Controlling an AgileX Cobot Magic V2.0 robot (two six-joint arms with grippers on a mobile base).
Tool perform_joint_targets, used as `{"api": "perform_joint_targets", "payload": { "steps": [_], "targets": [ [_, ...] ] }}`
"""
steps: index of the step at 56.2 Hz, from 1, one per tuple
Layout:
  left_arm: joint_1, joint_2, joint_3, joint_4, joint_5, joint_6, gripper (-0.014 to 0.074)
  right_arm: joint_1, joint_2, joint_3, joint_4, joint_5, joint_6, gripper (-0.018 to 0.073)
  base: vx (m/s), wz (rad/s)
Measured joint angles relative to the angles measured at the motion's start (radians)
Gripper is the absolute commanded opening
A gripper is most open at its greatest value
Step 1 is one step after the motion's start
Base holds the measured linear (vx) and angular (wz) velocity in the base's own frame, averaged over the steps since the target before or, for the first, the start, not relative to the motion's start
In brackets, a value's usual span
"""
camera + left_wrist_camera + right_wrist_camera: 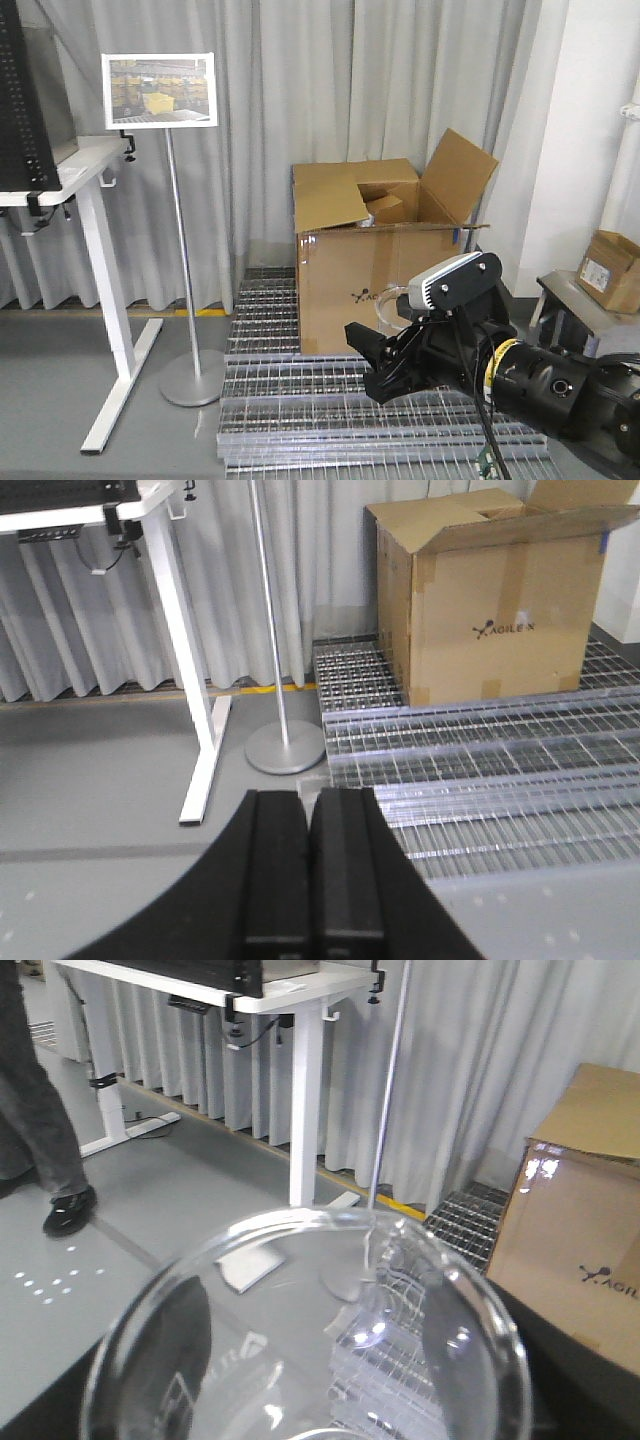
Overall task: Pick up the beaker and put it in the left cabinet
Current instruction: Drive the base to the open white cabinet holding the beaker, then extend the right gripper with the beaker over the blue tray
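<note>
Right wrist-mounted view: glass beaker (310, 1360) fills frame, pinched by right gripper (370, 358). Left gripper (311, 805) fingers pressed together over grey floor (100, 780).

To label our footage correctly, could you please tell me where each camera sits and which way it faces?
Exterior front-facing: looks ahead from the robot at the cardboard box, sign stand and white desk; the right gripper and its arm show lower right.
Left wrist-mounted: looks over the shut left gripper at floor and metal grating.
Right wrist-mounted: looks across the beaker rim toward desk and curtain; the gripper shows only dimly through glass.
Shared: all three show the box and desk.
</note>
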Motion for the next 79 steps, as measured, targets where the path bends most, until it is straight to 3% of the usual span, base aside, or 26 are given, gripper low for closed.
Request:
{"api": "perform_joint_targets", "payload": {
  "steps": [28,79],
  "targets": [
    [0.000,0.000,0.000,0.000,0.000,0.000,0.0004,0.000,0.000,0.000,0.000,0.000,0.000,0.0159,0.43,-0.31],
    [0.000,0.000,0.000,0.000,0.000,0.000,0.0004,0.000,0.000,0.000,0.000,0.000,0.000,0.0159,0.22,-0.80]
  ]
}}
